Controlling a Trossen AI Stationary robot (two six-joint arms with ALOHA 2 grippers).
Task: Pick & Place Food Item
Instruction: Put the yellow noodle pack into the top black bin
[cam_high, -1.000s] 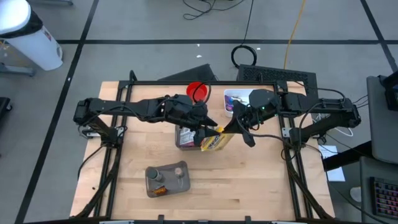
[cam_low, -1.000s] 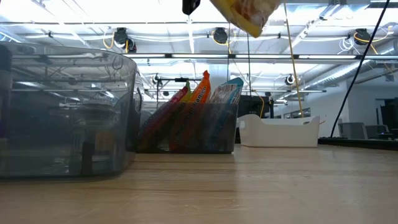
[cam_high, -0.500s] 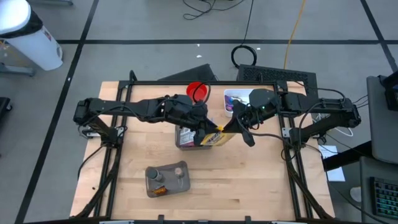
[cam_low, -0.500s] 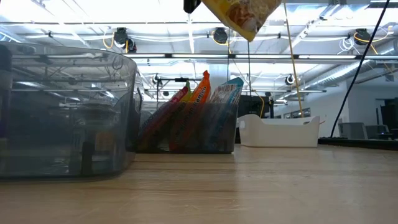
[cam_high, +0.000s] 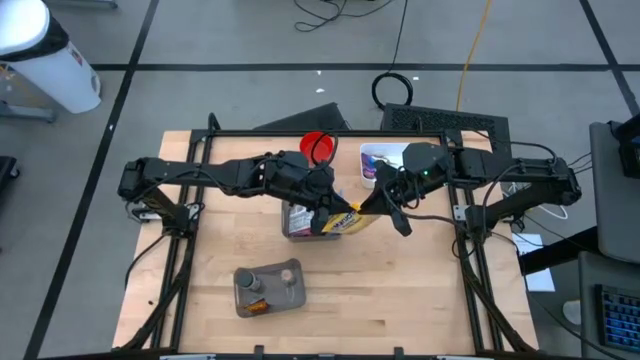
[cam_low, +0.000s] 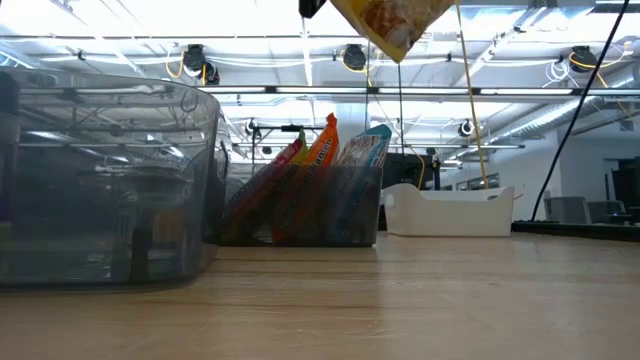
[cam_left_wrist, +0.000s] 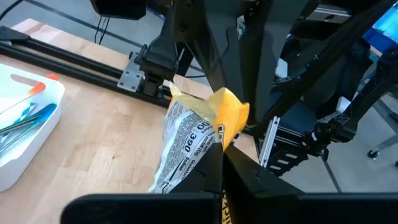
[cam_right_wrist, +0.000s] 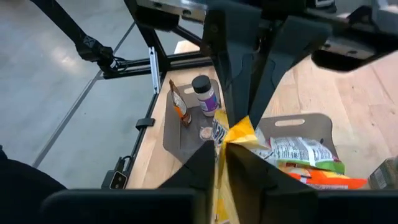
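Above the wooden worktop (cam_high: 400, 290), left gripper (cam_high: 333, 211) jaws pinch the yellow snack bag (cam_high: 347, 222) and right gripper jaws are opening on it; opposed pulling risks tearing it.

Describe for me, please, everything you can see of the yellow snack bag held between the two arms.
The yellow crinkly foil snack bag has a white back panel printed with black text. It hangs in the air above the wooden table, tilted, beside the grey bin of snack packets. The left end effector is shut on one edge; the right end effector is opening to let go close by.
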